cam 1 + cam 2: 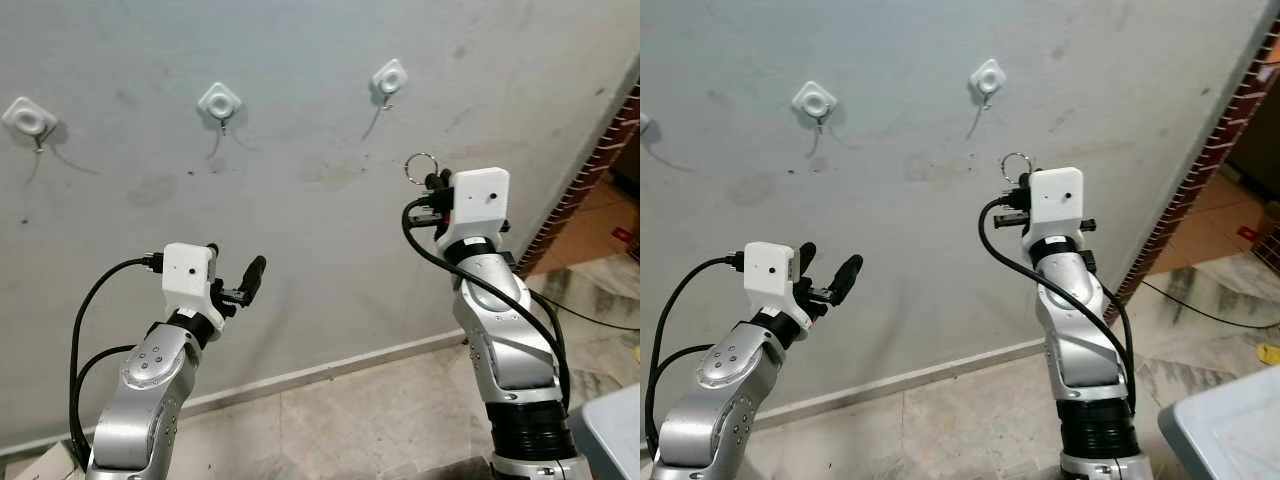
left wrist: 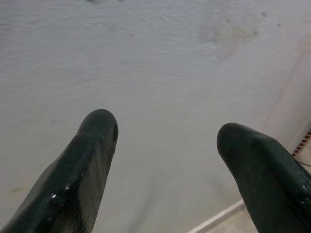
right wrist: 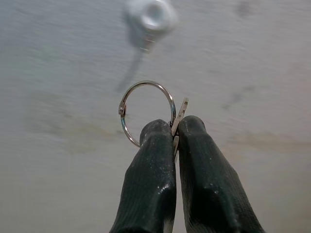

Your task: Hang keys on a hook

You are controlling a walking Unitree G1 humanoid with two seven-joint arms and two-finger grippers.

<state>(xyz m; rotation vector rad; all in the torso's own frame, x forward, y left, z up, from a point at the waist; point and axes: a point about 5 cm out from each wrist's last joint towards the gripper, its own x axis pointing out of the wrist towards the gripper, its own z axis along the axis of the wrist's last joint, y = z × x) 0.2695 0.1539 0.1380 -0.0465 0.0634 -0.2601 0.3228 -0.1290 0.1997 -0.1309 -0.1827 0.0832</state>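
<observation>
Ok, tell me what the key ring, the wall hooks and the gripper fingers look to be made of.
Key ring: polished metal, probably steel; thin, silvery, with bright glints. It is pinched in the right gripper.
Wall hooks: white glossy pads, likely plastic, each with a small metal-looking hook below; too small to be sure.
Fingers of the left gripper: black, slightly shiny, rounded; they look like rubber or moulded plastic.

The thin round key ring [image 3: 146, 113] is bright polished metal, and the flat key [image 3: 179, 118] pinched beside it looks like duller metal. The right tool [image 3: 176, 136] has smooth, faintly glossy black fingers [image 3: 150, 179]. The white square wall hooks [image 1: 390, 77] look like glossy plastic on a matt, stained grey plaster wall [image 1: 300, 200]. The pale stone floor [image 1: 380, 410] is smooth.
</observation>
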